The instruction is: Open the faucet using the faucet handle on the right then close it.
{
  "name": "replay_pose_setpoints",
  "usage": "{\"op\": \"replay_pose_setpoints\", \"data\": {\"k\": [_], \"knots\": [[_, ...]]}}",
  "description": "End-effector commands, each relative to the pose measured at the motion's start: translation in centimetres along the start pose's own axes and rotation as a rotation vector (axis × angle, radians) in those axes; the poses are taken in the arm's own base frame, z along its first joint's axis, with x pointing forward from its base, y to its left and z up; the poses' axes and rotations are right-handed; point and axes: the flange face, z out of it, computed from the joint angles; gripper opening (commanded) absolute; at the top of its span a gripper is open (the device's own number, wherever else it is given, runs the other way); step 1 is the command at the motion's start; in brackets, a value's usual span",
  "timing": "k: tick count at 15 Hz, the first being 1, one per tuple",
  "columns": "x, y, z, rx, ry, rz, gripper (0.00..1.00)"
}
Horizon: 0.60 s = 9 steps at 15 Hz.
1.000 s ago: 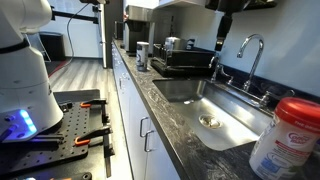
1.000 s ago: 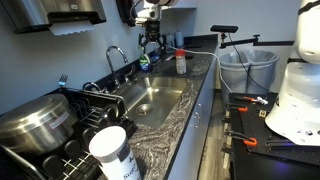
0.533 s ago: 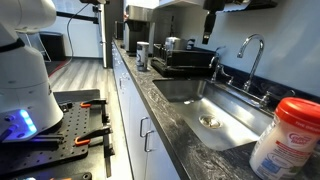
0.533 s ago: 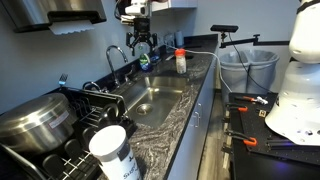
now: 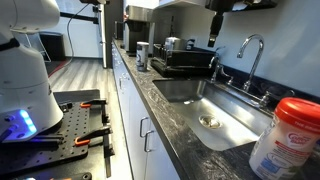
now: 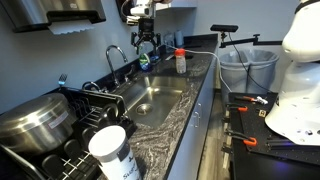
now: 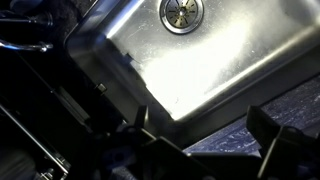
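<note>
The faucet point(image 5: 250, 46) is a tall chrome gooseneck at the back rim of the steel sink point(image 5: 225, 108); it also shows in an exterior view point(image 6: 115, 55). A small chrome faucet handle point(image 5: 264, 97) sits at its base on the near side, with its twin point(image 5: 228, 82) farther along. My gripper point(image 5: 213, 38) hangs high above the sink, away from the faucet and both handles, and shows in an exterior view point(image 6: 146, 42). In the wrist view my gripper point(image 7: 205, 125) is open and empty, looking down on the sink basin and drain point(image 7: 180, 12).
A dish rack point(image 5: 185, 60) with a shorter chrome tap point(image 5: 213, 62) beside it stands at one end of the sink. A red-lidded creamer tub point(image 5: 285, 135) stands at the other end, near a green bottle point(image 6: 143, 62). A pot point(image 6: 35, 115) sits in the rack.
My gripper moved sideways above the sink and rose a little, then came back slightly. It stayed open and empty. Nothing else moved.
</note>
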Motion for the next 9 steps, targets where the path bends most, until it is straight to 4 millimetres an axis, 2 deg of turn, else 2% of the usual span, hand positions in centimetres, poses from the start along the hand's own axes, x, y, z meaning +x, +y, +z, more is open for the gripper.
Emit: {"op": "replay_pose_setpoints", "data": {"k": [1,2,3,7,9], "knots": [[0.1,0.1,0.0,0.000,0.001,-0.002,1.00],[0.2,0.3,0.1,-0.001,0.002,-0.006,1.00],[0.4,1.8,0.5,0.012,0.003,-0.057,1.00],[2.3,4.8,2.3,0.077,0.016,-0.219,1.00],[3.3,5.4,2.9,0.103,0.015,-0.295,1.00]]}}
